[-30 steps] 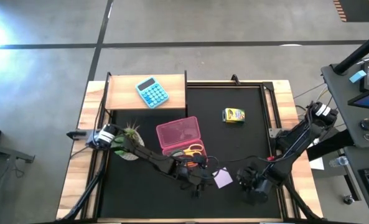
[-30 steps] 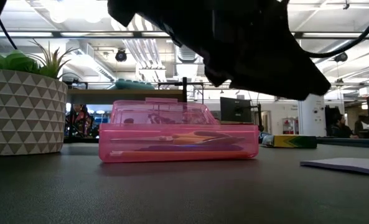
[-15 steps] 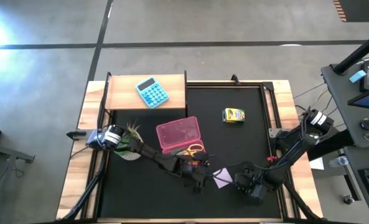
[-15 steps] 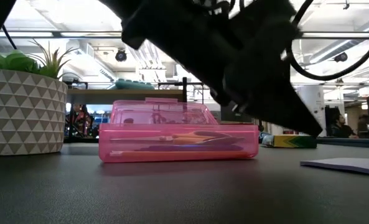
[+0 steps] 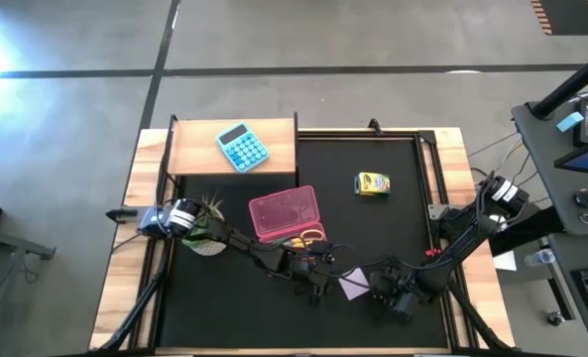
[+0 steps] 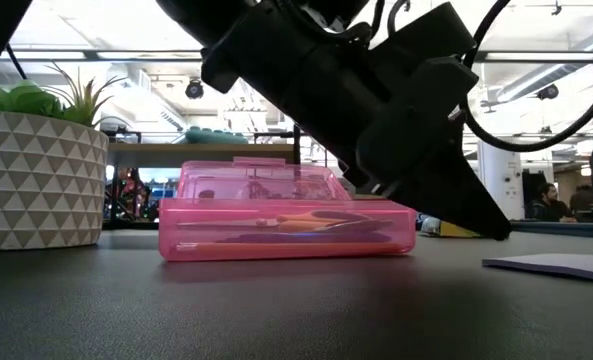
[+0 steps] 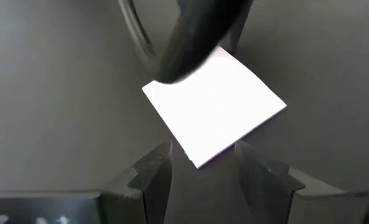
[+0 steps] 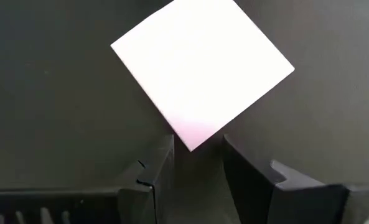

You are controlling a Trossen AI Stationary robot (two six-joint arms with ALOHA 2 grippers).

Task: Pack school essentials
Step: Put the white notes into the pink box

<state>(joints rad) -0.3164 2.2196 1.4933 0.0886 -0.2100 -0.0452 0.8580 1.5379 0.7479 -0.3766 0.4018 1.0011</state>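
The white square note pad (image 5: 354, 285) is lying flat on the dark table (image 5: 393, 228) — the yellow crayon box (image 5: 372, 183) is sitting well apart, the yellow-handled scissors (image 5: 310, 238) inside the pink case (image 5: 285, 214).

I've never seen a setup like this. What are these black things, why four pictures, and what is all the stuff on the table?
The black things are two robot arms, each ending in a two-finger gripper. One picture looks straight down on the table, one looks level across it, and two come from cameras on the arms' wrists.

On the black mat lie a pink pencil case with yellow-handled scissors in it, a small yellow crayon box and a pale square note pad. A light-blue calculator sits on a wooden shelf, near a potted plant.

The left gripper and the right gripper both point at a corner of the note pad, fingers parted. Neither holds anything.
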